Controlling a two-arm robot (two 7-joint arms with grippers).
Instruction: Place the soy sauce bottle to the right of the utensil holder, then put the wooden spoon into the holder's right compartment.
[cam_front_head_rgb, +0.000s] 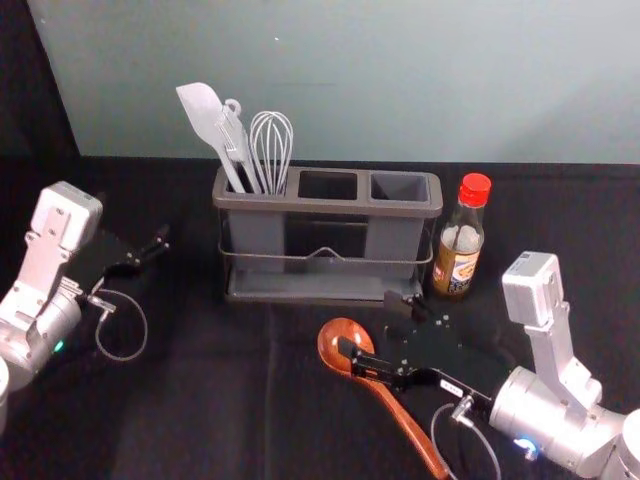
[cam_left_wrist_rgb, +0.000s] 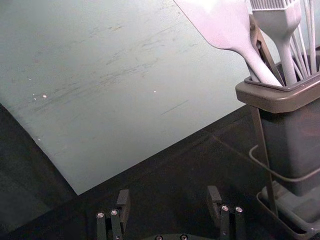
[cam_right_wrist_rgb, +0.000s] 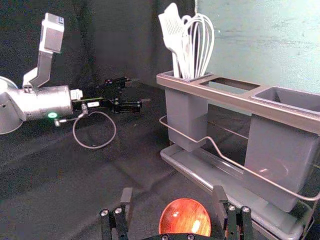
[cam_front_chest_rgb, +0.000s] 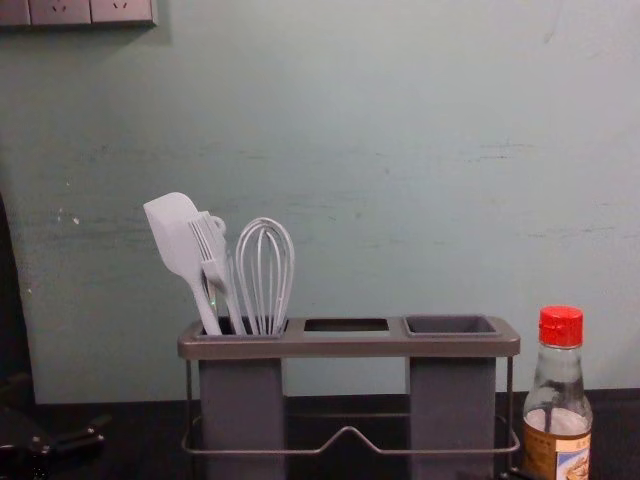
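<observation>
The soy sauce bottle (cam_front_head_rgb: 459, 240) with a red cap stands upright at the right of the utensil holder (cam_front_head_rgb: 328, 282); the chest view shows the bottle (cam_front_chest_rgb: 558, 400) there too. On the cloth in front of the holder lies the wooden spoon (cam_front_head_rgb: 405, 421), its bowl toward the holder. My right gripper (cam_front_head_rgb: 368, 326) is open over the spoon's bowl end. In the right wrist view the bowl (cam_right_wrist_rgb: 185, 217) appears between the spread fingers of the right gripper (cam_right_wrist_rgb: 172, 195). My left gripper (cam_front_head_rgb: 150, 252) waits left of the holder; its wrist view shows the left gripper (cam_left_wrist_rgb: 169, 196) open and holding nothing.
A white spatula (cam_front_head_rgb: 203, 115), a brush and a whisk (cam_front_head_rgb: 271, 150) stand in the holder's left compartment. The middle opening and the right compartment (cam_front_chest_rgb: 450, 326) hold no utensils. A pale wall (cam_front_chest_rgb: 400, 150) rises behind the black-covered table.
</observation>
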